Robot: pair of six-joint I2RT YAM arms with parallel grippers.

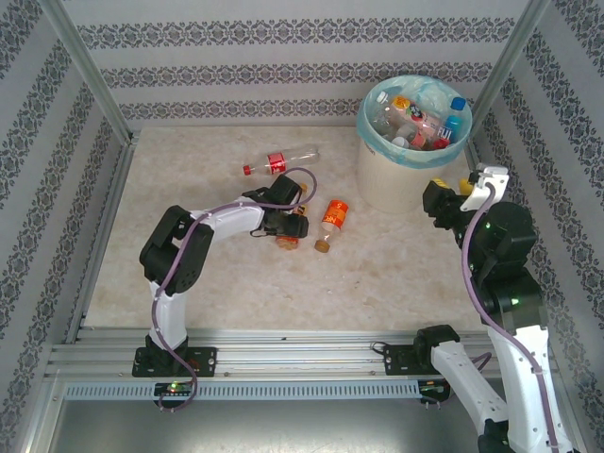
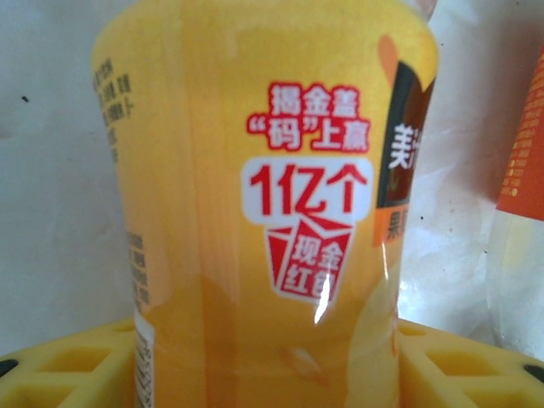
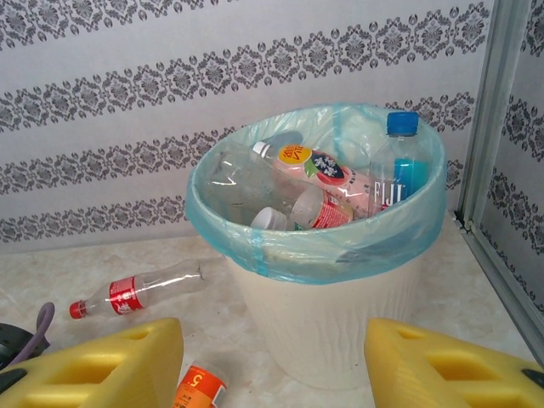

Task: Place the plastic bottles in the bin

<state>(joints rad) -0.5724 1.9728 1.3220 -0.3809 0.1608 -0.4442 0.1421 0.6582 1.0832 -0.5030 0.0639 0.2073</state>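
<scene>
In the left wrist view a yellow-orange labelled bottle (image 2: 255, 212) stands between my yellow fingers (image 2: 68, 365), which are closing on both its sides. From above, my left gripper (image 1: 283, 226) lies low on the table over that bottle (image 1: 288, 242). An orange-labelled bottle (image 1: 330, 219) lies just right of it, and its label edge shows beside the yellow-orange bottle (image 2: 520, 170). A red-labelled clear bottle (image 1: 280, 161) lies farther back. The bin (image 1: 387, 179), lined in teal, holds several bottles. My right gripper (image 1: 462, 189) hovers open beside the bin (image 3: 323, 323), with nothing between its fingers.
Metal frame posts (image 1: 90, 71) and patterned walls close in the table on three sides. A rail (image 1: 283, 354) runs along the near edge. The red-labelled bottle (image 3: 127, 293) and the orange-labelled one (image 3: 197, 389) lie left of the bin in the right wrist view.
</scene>
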